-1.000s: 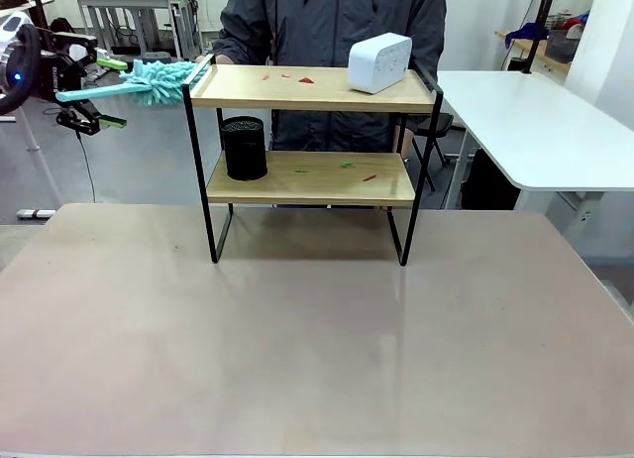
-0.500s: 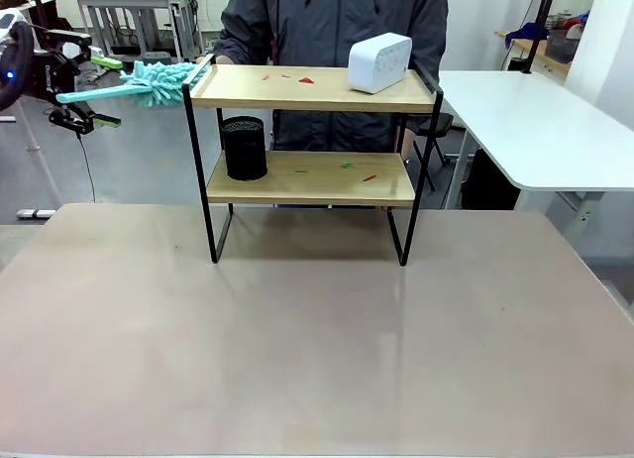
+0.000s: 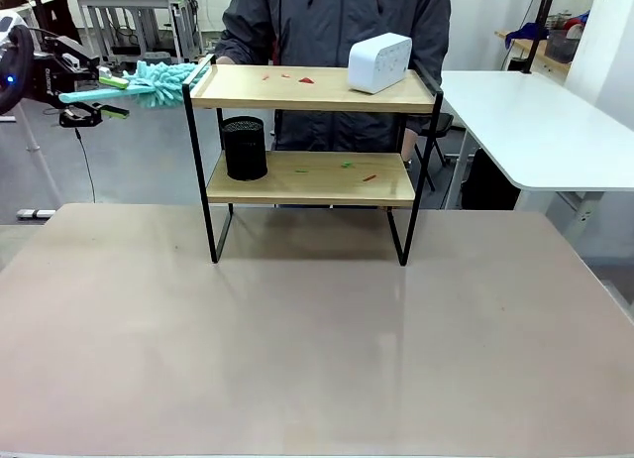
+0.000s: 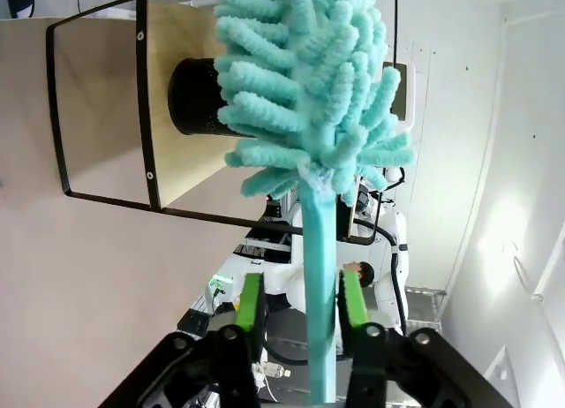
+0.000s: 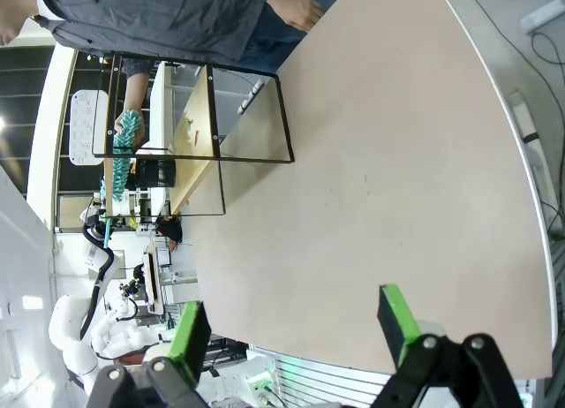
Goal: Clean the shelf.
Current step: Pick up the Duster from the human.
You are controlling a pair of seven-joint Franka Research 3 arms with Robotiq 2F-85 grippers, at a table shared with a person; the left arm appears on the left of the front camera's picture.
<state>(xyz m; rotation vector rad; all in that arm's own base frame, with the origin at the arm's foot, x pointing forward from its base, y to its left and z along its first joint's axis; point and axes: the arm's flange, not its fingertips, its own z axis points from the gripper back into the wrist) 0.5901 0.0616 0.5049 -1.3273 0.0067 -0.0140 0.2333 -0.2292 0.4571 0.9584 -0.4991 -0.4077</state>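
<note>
The left gripper [image 4: 302, 302] straddled the teal handle of a chenille duster [image 4: 309, 90]; one green pad lay close against the handle while a gap showed on the other side, so whether it truly pinched could not be told. The duster lay nearly level, its fluffy head pointing at the left end of the shelf [image 3: 307, 88] at top-board height, just beside the black frame. The right gripper [image 5: 296, 324] hung spread wide over the table with nothing between its fingers. On the lower board stood a black mesh cup [image 3: 244, 148], its inside not visible. A white rounded box [image 3: 379, 61] sat on the top board toward the right. Red scraps [image 3: 306, 80] lay on the top board, and green bits [image 3: 347, 165] and another red one on the lower. The shelf stood upright on the far half of the beige table [image 3: 297, 349], its long axis running side to side, open front facing the robot. A person in a dark jacket [image 3: 327, 22] stood right behind it; a white table [image 3: 535, 121] stood off to the right.
</note>
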